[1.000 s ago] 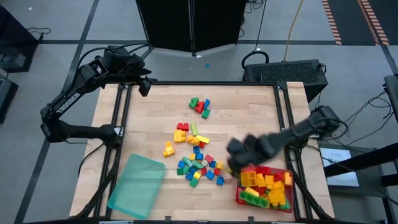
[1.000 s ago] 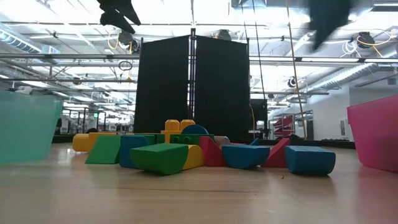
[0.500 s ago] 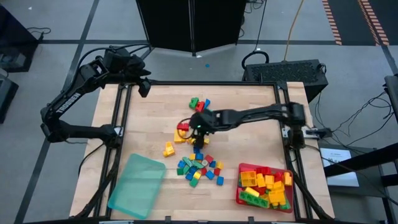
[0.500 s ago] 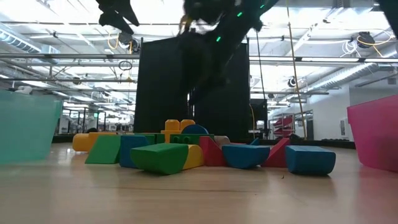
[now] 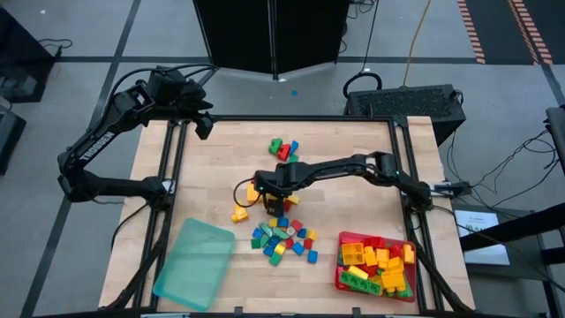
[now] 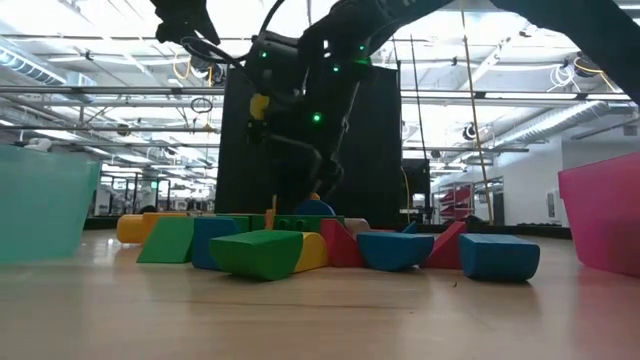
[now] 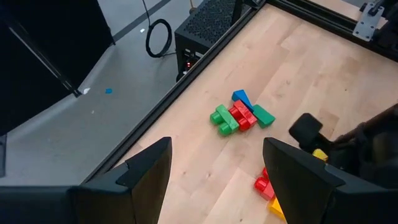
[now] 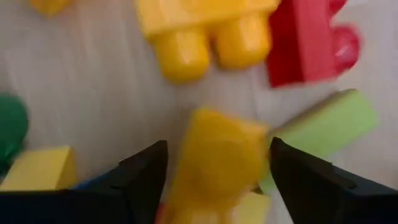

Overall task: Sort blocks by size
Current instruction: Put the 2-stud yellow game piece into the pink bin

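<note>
Blocks lie in three loose groups on the wooden table: a far group [image 5: 282, 150], a middle group [image 5: 265, 190] and a near group [image 5: 282, 238]. More blocks fill the red tray [image 5: 404, 250]. My right gripper [image 5: 269, 201] is low over the middle group and open. In the right wrist view its fingers [image 8: 144, 177] stand on either side of a yellow block [image 8: 217, 168], which lies beside a studded yellow block [image 8: 199, 28], a red block [image 8: 305, 43] and a light green block [image 8: 326, 127]. My left gripper [image 7: 217, 168] is open and empty above the table's far left corner. My right gripper comes down on the yellow block from above, one finger on each side of it. I cannot tell whether the fingers touch it. The block lies on the table.
An empty teal tray [image 5: 194, 263] lies at the near left and the red tray at the near right. Bare wood shows along the left side and at the far right of the table.
My right gripper has swung from over the red tray at the near right toward the table's left and far side. It has then come down over the middle group of blocks. The blocks have not visibly moved.
</note>
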Controlling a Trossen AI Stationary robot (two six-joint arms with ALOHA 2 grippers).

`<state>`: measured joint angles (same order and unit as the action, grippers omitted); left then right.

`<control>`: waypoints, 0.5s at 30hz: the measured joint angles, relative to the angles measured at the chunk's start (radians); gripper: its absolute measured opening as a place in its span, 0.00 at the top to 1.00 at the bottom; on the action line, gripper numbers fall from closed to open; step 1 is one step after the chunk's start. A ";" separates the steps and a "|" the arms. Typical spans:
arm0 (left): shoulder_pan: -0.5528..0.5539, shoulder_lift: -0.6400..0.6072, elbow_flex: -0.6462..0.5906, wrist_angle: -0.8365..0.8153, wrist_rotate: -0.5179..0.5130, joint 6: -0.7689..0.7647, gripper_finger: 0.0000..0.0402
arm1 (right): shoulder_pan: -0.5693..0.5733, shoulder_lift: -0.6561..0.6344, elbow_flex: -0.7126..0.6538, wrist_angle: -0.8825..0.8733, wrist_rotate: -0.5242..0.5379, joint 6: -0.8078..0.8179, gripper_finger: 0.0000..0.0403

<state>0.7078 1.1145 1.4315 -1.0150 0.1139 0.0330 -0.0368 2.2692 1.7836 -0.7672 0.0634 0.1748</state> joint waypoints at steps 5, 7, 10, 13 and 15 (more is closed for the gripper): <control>0.000 0.000 0.000 0.004 0.000 0.000 0.36 | 0.005 0.000 0.000 -0.037 -0.007 -0.007 0.58; 0.000 0.000 0.000 0.009 0.000 0.000 0.36 | 0.005 -0.005 -0.002 -0.045 -0.011 -0.007 0.71; 0.000 0.000 0.000 0.013 0.000 0.000 0.36 | 0.005 -0.029 -0.005 -0.061 -0.012 -0.019 0.71; 0.000 0.000 0.000 0.013 0.000 0.000 0.36 | 0.003 -0.090 0.002 -0.076 -0.010 -0.025 0.71; 0.000 0.000 0.000 0.012 0.000 -0.001 0.36 | -0.003 -0.141 0.010 -0.091 -0.008 -0.017 0.71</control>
<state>0.7078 1.1145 1.4315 -1.0027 0.1141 0.0322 -0.0399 2.1282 1.7931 -0.8582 0.0550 0.1582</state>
